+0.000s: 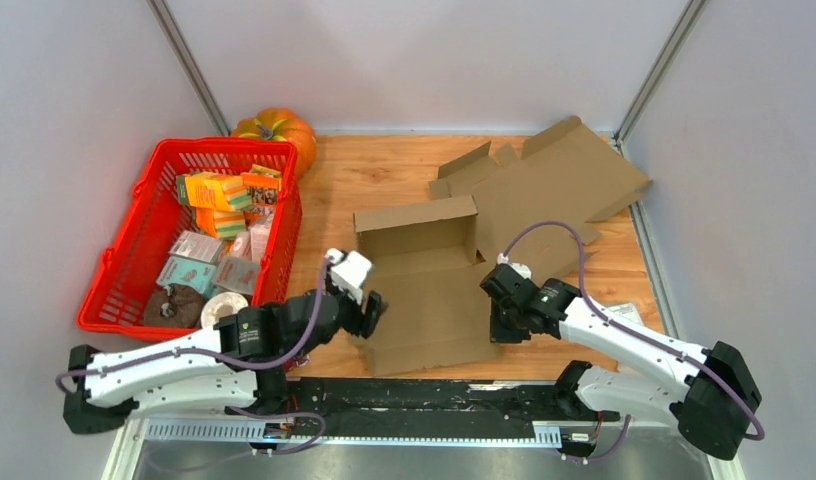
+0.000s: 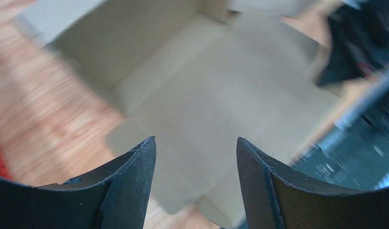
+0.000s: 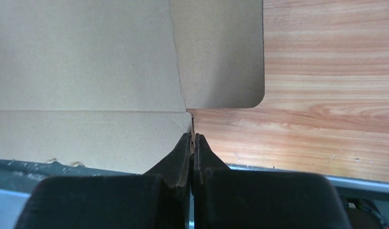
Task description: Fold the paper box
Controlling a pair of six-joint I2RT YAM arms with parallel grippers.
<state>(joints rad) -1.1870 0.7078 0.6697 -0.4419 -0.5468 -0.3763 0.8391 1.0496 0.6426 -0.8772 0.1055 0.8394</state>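
Observation:
The brown paper box (image 1: 424, 285) lies partly folded in the middle of the table, its back wall upright and its front panel flat. My left gripper (image 1: 369, 313) is open and empty at the box's left edge; the left wrist view shows its fingers (image 2: 135, 181) spread over the blurred box panel (image 2: 207, 105). My right gripper (image 1: 499, 325) is shut on the upright right edge of the box; in the right wrist view the fingertips (image 3: 185, 148) pinch a thin cardboard edge (image 3: 192, 125) at the corner of the panel (image 3: 87, 81).
A second flat cardboard sheet (image 1: 554, 180) lies at the back right. A red basket (image 1: 124, 260) of small packages stands at the left, with an orange pumpkin (image 1: 279, 128) behind it. A dark rail (image 1: 424, 395) runs along the near table edge.

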